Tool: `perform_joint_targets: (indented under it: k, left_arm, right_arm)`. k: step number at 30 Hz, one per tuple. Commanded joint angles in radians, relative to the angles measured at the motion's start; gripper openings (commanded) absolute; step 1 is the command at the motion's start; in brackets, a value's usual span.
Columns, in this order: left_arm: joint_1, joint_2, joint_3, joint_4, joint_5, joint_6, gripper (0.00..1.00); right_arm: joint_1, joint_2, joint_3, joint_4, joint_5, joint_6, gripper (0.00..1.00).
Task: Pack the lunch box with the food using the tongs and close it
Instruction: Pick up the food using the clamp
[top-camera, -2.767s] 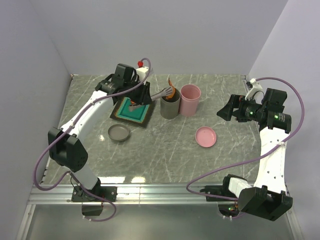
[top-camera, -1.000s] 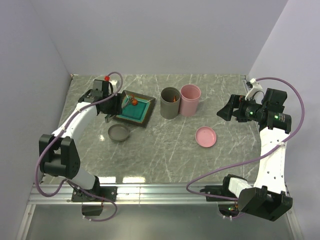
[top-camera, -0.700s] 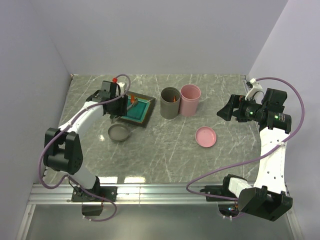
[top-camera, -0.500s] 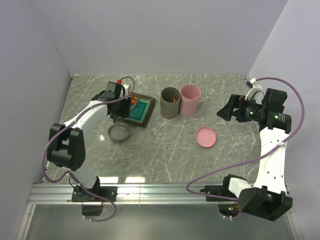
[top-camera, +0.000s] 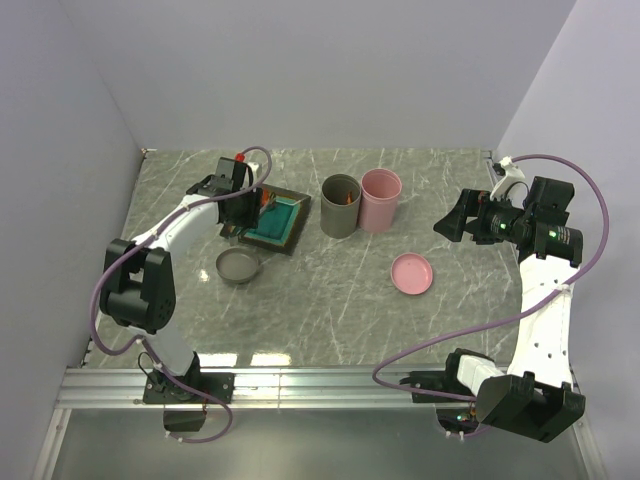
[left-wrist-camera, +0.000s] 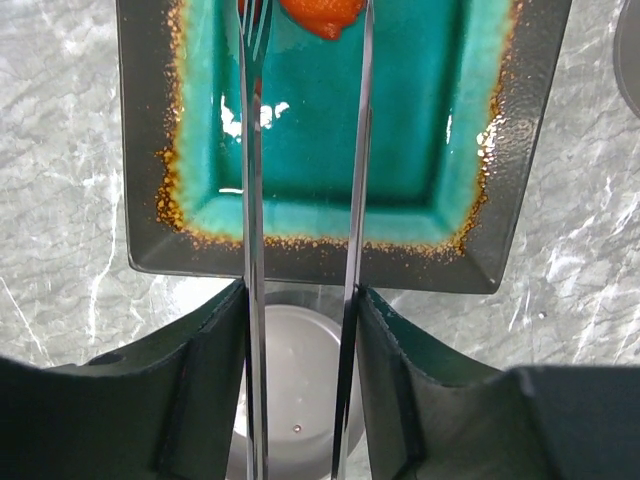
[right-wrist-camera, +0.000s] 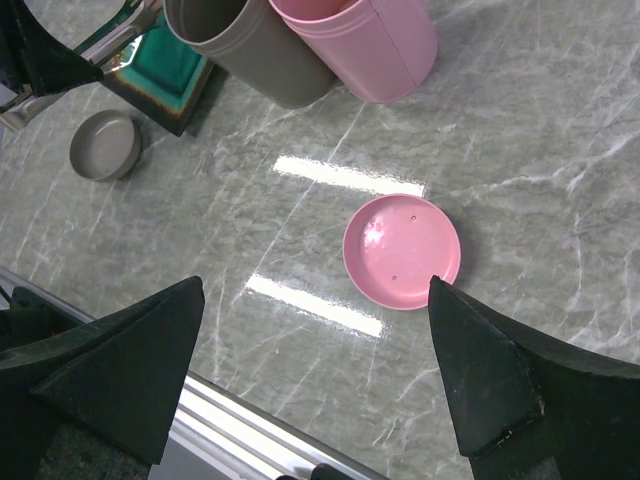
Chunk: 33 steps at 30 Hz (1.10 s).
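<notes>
We find the left fingers (left-wrist-camera: 300, 400) clamped on the tongs (left-wrist-camera: 355, 200), whose long arms run straight ahead over the plate (left-wrist-camera: 500, 150), an orange food chunk (left-wrist-camera: 320, 12) between their tips. The right fingers (right-wrist-camera: 315, 370), spread wide, hang well apart over the desk's (right-wrist-camera: 560, 120) right side.
</notes>
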Motion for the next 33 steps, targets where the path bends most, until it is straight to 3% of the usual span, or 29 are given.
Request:
perform_joint_targets:
  k: [1,24,33]
  left_arm:
    - [-0.004,-0.002,0.04,-0.003,-0.017,-0.008,0.49]
    - [-0.004,-0.166,0.054,-0.061,-0.004,0.017,0.27]
    - [-0.011,-0.243,0.12,-0.082,0.09,0.017,0.25]
  right_arm:
    - [-0.008,-0.014,0.011,0.007,0.005,-0.009,1.0]
    - [-0.009,-0.021,0.008,0.008,-0.001,-0.01,1.0]
    - [-0.008,-0.031,-0.002,0.016,0.001,-0.006,1.0]
